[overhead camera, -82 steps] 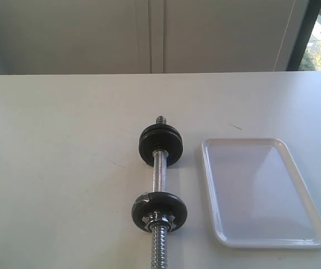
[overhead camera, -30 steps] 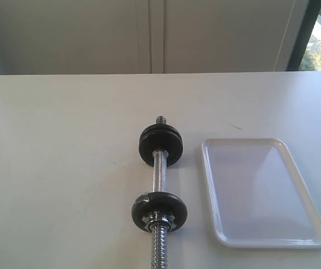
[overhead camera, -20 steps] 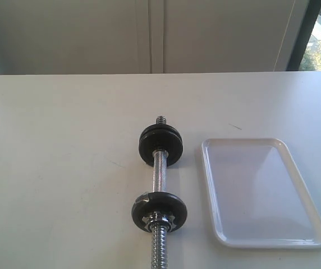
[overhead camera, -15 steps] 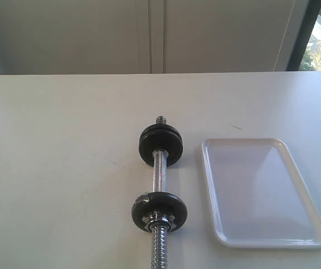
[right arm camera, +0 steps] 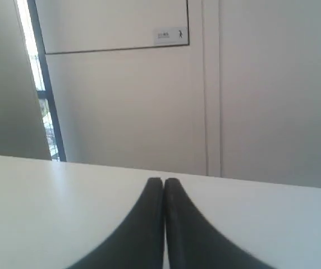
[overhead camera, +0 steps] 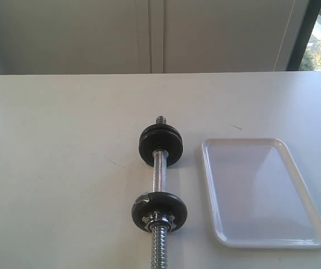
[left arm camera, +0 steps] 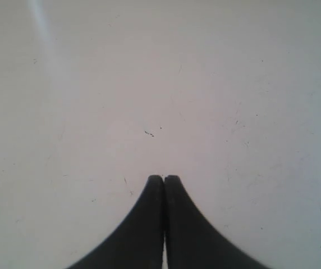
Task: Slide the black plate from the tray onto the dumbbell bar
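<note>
In the exterior view, the dumbbell bar [overhead camera: 159, 174] lay on the white table [overhead camera: 65, 168], just beside the long edge of the tray [overhead camera: 258, 190] and roughly parallel to it, not touching it. The black plate [overhead camera: 159, 140] sat threaded on the bar's far end, level with the tray's far corner. It was a small, round, dull black disc standing on its edge, and it looked thick enough that I could not tell whether it was one disc or two pressed together. A short threaded stub of chrome showed beyond it. A second black disc [overhead camera: 174, 204], locked by a silver star-shaped nut [overhead camera: 159, 218], sat on the bar level with the tray's near half. The knurled chrome centre lay between the two discs. No arm showed in this view.

In the left wrist view, the left gripper [left arm camera: 164, 178] had its two dark fingers pressed together with nothing between them, over bare, lightly scuffed table.

In the right wrist view, the right gripper [right arm camera: 163, 180] was likewise fully closed and held nothing. It pointed across the table toward a pale panelled wall [right arm camera: 127, 106].
</note>
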